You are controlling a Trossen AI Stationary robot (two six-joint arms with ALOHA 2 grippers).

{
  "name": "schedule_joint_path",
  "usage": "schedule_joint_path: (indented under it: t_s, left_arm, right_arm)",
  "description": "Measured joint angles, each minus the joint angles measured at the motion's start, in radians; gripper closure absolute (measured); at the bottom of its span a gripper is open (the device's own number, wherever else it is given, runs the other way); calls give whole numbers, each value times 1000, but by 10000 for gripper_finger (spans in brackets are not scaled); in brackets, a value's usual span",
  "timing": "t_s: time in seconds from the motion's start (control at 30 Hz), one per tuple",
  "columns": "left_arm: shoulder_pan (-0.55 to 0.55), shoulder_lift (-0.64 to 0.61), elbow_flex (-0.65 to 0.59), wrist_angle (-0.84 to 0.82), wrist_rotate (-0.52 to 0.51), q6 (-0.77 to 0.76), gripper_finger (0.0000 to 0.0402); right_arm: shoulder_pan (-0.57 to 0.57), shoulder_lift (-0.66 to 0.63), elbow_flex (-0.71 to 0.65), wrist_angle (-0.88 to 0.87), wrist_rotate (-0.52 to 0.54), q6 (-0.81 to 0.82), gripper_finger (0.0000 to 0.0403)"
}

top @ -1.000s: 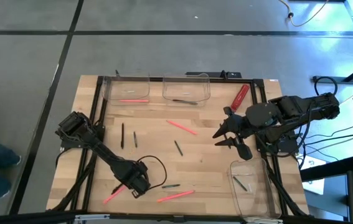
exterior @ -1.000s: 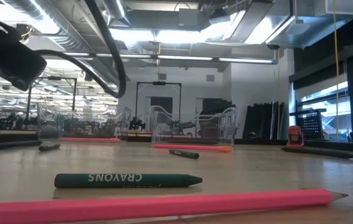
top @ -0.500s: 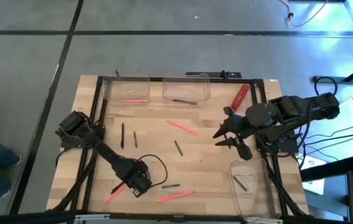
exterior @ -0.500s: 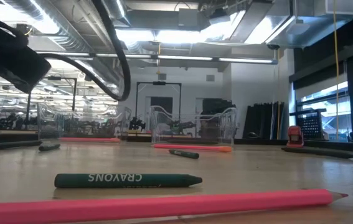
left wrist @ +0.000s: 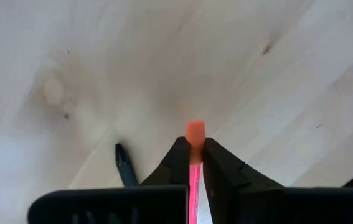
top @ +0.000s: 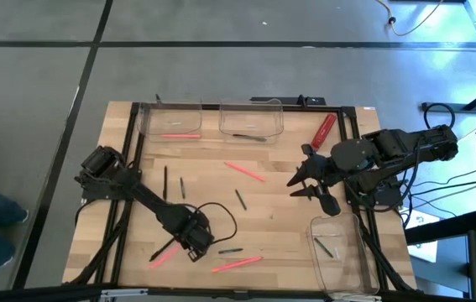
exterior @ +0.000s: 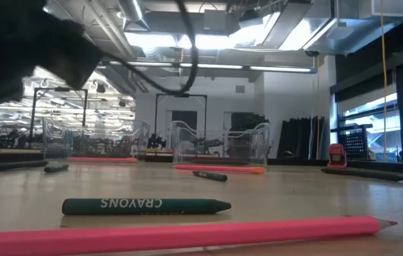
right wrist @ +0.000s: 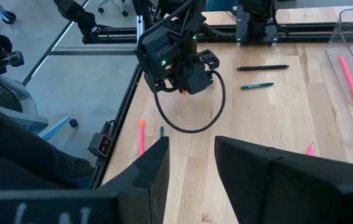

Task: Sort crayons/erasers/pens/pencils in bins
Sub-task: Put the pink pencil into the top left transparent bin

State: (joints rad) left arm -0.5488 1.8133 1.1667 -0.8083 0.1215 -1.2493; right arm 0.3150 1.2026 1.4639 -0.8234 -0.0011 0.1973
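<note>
My left gripper (top: pixel 194 243) is near the table's near edge, shut on a pink pencil (top: pixel 166 254). My right gripper (top: pixel 293 188) hovers open and empty at the right, beside the right bin (top: pixel 338 247). A black pen (top: pixel 165 182) lies flat at the left, beside a short dark crayon (top: pixel 181 189). Two more clear bins stand at the far edge: the left one (top: pixel 173 119) holds a pink pencil, the middle one (top: pixel 252 119) a dark stick. The right bin also holds a dark stick. My left gripper pinches the pink pencil between its two fingers just behind the eraser end (left wrist: pixel 195 134), which pokes out past the fingertips. The pencil runs along the fingers. Its long part (top: pixel 164 255) sticks out toward the near left; whether that end touches the table, I cannot tell.
On the table lie a green crayon (exterior: pixel 144 206), a pink pencil (exterior: pixel 180 235) at the near edge, another pink pencil (top: pixel 246 172) and a dark crayon (top: pixel 239 199) mid-table. A red tool (top: pixel 324 128) lies at the far right. A seated person (right wrist: pixel 14 143) is to the left of the table.
My left gripper has moved a little toward the table's right edge, carrying the pink pencil with it. In the low view its arm now shows larger at the upper left. My right gripper has kept still.
</note>
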Motion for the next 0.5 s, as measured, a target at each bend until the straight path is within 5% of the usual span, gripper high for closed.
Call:
schedule_joint_path:
  t_s: [0.2, 0.5]
  left_arm:
    - [42, -24, 65, -56, -5, 75, 388]
    - [143, -176, 179, -298, -188, 185, 388]
  right_arm:
    - [0, 0, 0, 0, 0, 2, 273]
    - [0, 0, 0, -3, 10, 2, 273]
